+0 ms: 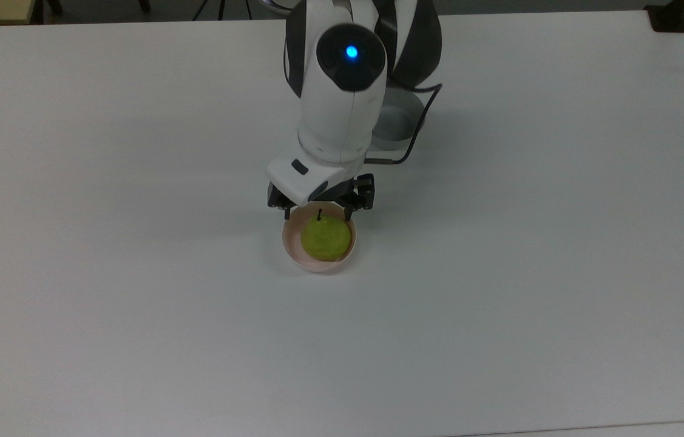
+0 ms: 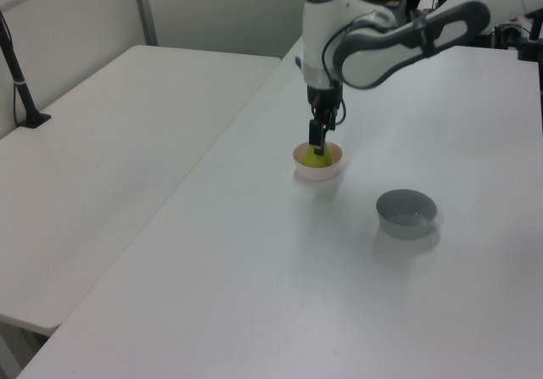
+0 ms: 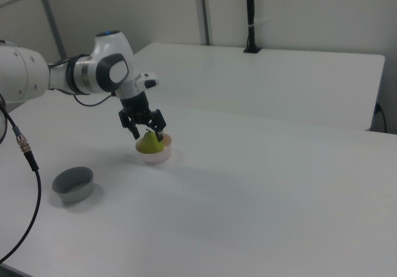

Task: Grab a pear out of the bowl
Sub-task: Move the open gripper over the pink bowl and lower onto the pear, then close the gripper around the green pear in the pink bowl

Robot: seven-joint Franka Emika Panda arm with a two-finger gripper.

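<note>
While the pear (image 1: pixel 325 238) sits upright in the pink bowl (image 1: pixel 291 247) near the middle of the white counter (image 1: pixel 135 303), well away from every edge, the robot's hand (image 1: pixel 317 214) hangs just above it, fingers spread wide on either side of the dark stem and gripping nothing. A grey bowl (image 2: pixel 406 213) stands apart from the pink one, toward the counter's far edge in the top view, partly behind the white arm (image 1: pixel 342 103).

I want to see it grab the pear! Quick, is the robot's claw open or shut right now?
Gripper: open, holding nothing, jaws spread either side of the pear in the pink bowl.
</note>
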